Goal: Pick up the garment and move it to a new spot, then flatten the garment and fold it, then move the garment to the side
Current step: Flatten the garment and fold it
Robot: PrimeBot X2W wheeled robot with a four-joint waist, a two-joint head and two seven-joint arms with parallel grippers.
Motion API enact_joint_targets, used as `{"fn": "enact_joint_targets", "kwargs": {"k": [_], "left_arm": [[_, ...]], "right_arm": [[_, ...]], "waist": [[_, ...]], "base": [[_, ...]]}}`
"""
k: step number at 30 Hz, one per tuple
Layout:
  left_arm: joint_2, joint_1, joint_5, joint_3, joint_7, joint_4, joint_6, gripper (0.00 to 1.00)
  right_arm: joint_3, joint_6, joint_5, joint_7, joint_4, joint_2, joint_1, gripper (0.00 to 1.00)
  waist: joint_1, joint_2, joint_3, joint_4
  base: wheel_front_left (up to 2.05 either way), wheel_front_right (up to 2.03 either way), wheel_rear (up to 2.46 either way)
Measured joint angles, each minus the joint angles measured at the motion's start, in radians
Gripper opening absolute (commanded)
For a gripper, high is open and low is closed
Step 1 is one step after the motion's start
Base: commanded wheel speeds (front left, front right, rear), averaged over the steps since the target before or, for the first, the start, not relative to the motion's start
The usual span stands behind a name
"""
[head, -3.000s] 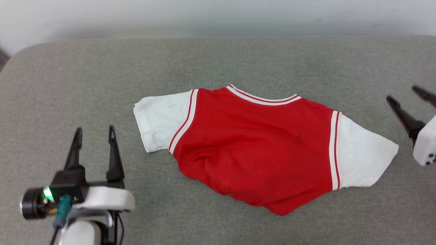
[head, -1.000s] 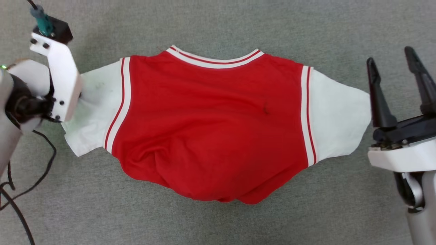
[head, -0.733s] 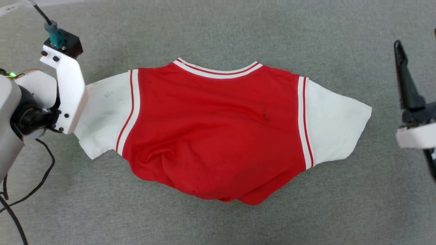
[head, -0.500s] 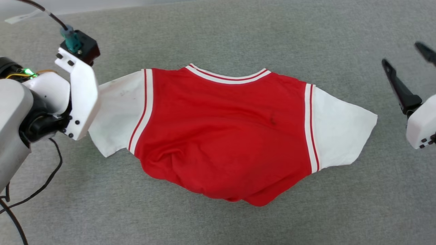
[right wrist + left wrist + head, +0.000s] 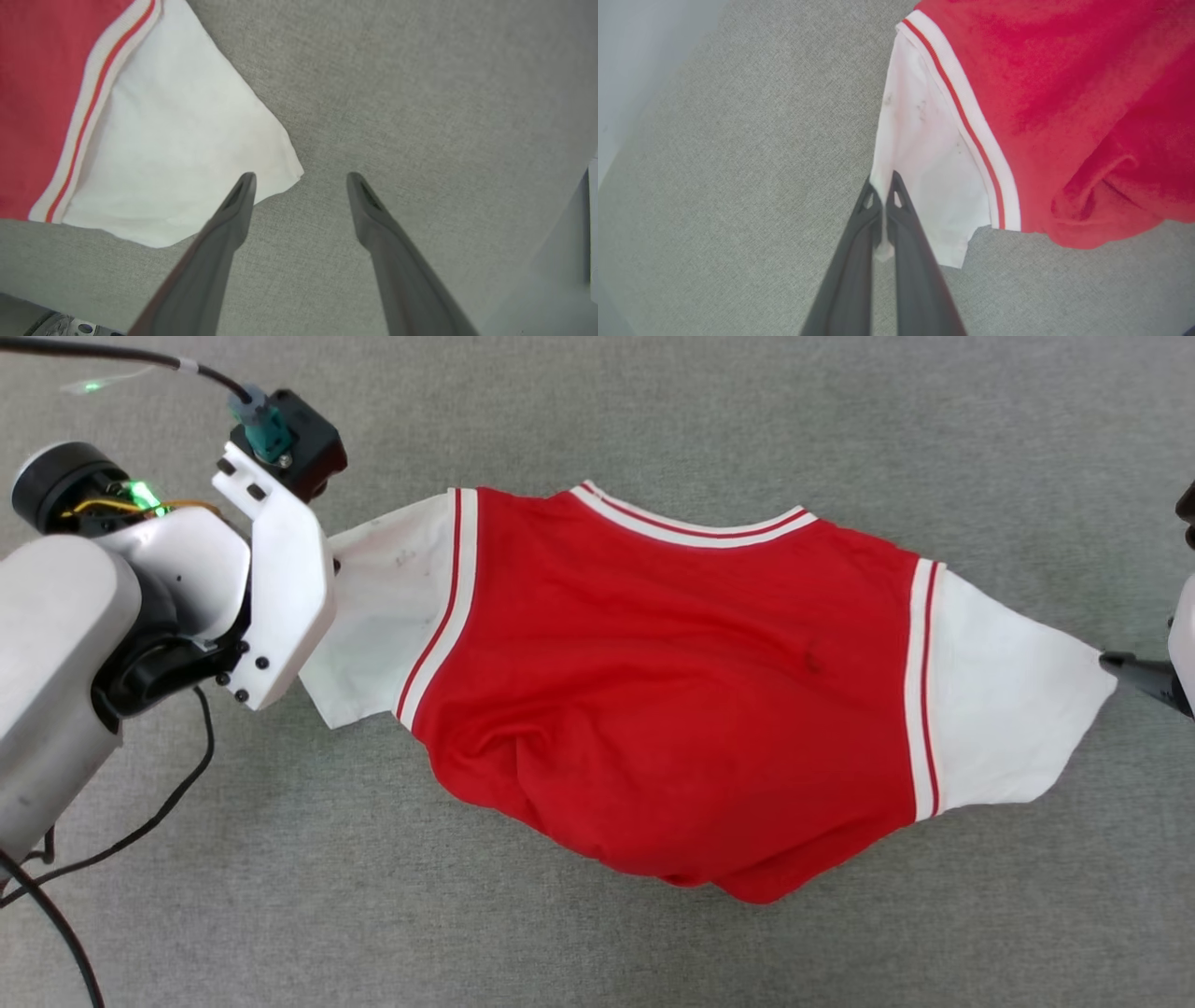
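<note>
Clamping garment [image 5: 1064,93] sleeve edge, left pincer [image 5: 881,184] in wrist view, right pincer [image 5: 300,175] gaping empty beside other sleeve.

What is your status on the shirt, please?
Left gripper shut on shirt sleeve edge. Right gripper open at other sleeve corner. Hem bunched. Cable left of shirt, apart.

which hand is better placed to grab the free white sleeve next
Right: the right hand is open at the garment's free sleeve; the left hand is shut on the other sleeve.
</note>
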Motion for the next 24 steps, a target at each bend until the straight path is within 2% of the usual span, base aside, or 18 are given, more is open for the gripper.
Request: {"fn": "enact_joint_targets", "kwargs": {"k": [7, 12, 13, 14, 24], "left_arm": [[-0.013, -0.027, 0.000, -0.014, -0.025, 0.007, 0.000, 0.00], [-0.011, -0.033, -0.010, -0.021, -0.041, 0.023, 0.000, 0.00], [-0.007, -0.033, -0.011, -0.024, -0.042, 0.026, 0.000, 0.00], [-0.002, -0.033, -0.011, -0.027, -0.043, 0.030, 0.000, 0.00], [0.001, -0.033, 0.001, -0.058, -0.145, 0.053, 0.000, 0.00]], "right_arm": [[0.042, 0.000, 0.044, 0.017, 0.152, 0.095, -0.017, 1.00], [0.084, -0.002, 0.055, -0.035, 0.184, 0.107, -0.019, 1.00], [0.093, -0.002, 0.057, -0.046, 0.186, 0.107, -0.022, 0.35], [0.102, -0.002, 0.057, -0.065, 0.187, 0.106, -0.025, 0.00], [0.156, 0.000, 0.064, -0.247, 0.202, 0.098, -0.056, 0.00]], "waist": [[0.0000, 0.0000, 0.036, 0.023], [0.0000, 0.0000, 0.046, 0.027], [0.0000, 0.0000, 0.046, 0.025], [0.0000, 0.0000, 0.045, 0.022], [0.0000, 0.0000, -0.027, 0.008]], "base": [[0.00, 0.00, 0.00], [0.00, 0.00, 0.00], [0.00, 0.00, 0.00], [0.00, 0.00, 0.00], [0.00, 0.00, 0.00]]}}
